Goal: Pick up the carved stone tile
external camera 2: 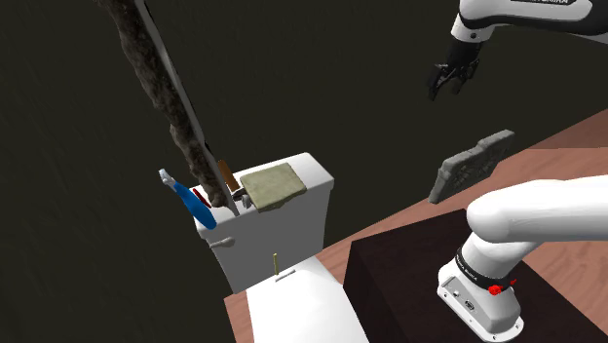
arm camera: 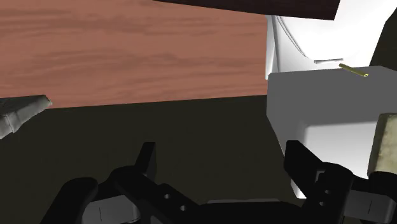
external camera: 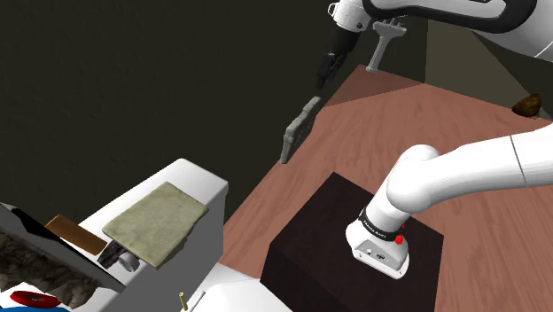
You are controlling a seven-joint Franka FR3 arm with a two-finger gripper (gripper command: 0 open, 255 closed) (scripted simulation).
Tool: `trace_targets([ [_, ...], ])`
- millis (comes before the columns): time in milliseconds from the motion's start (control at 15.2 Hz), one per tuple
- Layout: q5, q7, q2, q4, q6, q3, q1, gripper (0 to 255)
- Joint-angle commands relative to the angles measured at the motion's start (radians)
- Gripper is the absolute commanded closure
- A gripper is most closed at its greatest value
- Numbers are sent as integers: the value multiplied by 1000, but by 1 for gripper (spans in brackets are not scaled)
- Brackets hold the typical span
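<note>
The wood floor [external camera: 461, 133] took up much of the shoulder view's right side, with the toilet [external camera 2: 283, 234] beside its edge. The dark stand [external camera: 310, 239] sat on the wood, and the arm [external camera: 470, 173] reached from it to that view's right, out of the picture, and back in at the top. An olive cloth [external camera: 155, 222] lay flat on the toilet's tank. The tile [external camera: 299, 131], a rough grey slab, stood tilted at the wood's edge, toward that view's upper middle; I could not tell whether it rested on the wood. The gripper [external camera: 326, 73] hung above the tile and apart from it. In the wrist view its black fingers [arm camera: 147, 159] stood wide apart with nothing between them, and one end of the tile [arm camera: 22, 113] showed well off to the side of them. A brown lump [external camera: 528, 105] lay on the wood near the shoulder view's right edge. A small brass pin [external camera 2: 277, 263] stood upright just in front of the tank.
</note>
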Motion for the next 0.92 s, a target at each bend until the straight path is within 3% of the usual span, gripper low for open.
trace_targets([
  [0, 0, 0, 0, 0, 0, 0, 0, 0],
  [462, 189, -34, 75, -158, 160, -110, 46, 0],
  [858, 393, -111, 180, -268, 300, -195, 118, 0],
])
